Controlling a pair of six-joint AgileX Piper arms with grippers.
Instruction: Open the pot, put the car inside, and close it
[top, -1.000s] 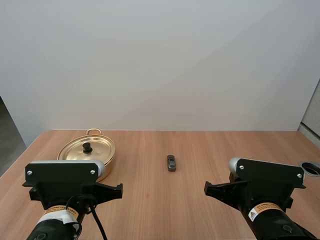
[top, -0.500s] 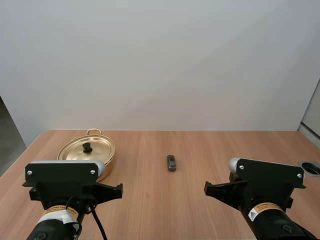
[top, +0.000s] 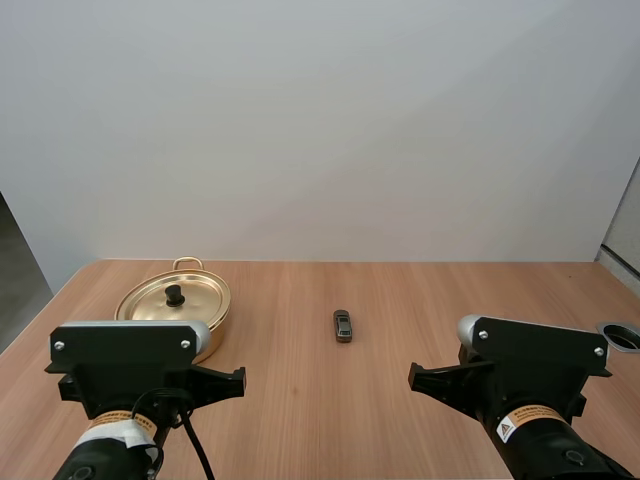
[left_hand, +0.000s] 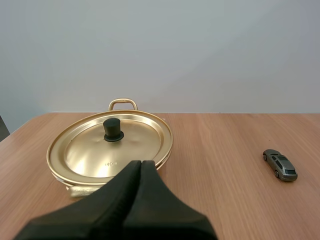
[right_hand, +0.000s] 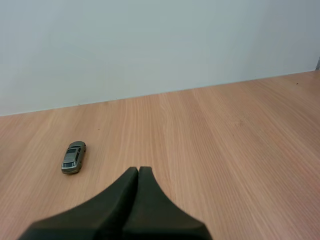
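Left fingers (left_hand: 125, 192) are pressed together into one dark wedge, holding nothing. Right fingers (right_hand: 125, 192) are the same, closed and empty.

The pot (top: 175, 308) sits at about 10 o'clock on the surface (top: 430, 300) from where I'm parked, right in front of my left fingers. Its lid (left_hand: 100, 155) is on, and the black knob (left_hand: 113, 129) stands upright in the middle. The car (top: 343, 325) is out near 12 o'clock, roughly 3 o'clock from the pot and well apart from it, on its wheels with nothing around it.

Handling guesses: the lid looks like thin, shiny gold metal, so probably light but slick, and the rim is a bad place to pinch. The knob is the obvious grab, stubby and narrower at the neck, so I'd close on it from above. The car looks tiny, hard and light. I'd pinch it across its narrow sides, since wheels mean it may roll if I nudge it first. The little loop handle (left_hand: 122, 103) at the pot's far side isn't needed.

Compared with a second ago, nothing has moved: pot, car and both arms are in the same spots. The job hasn't started yet.
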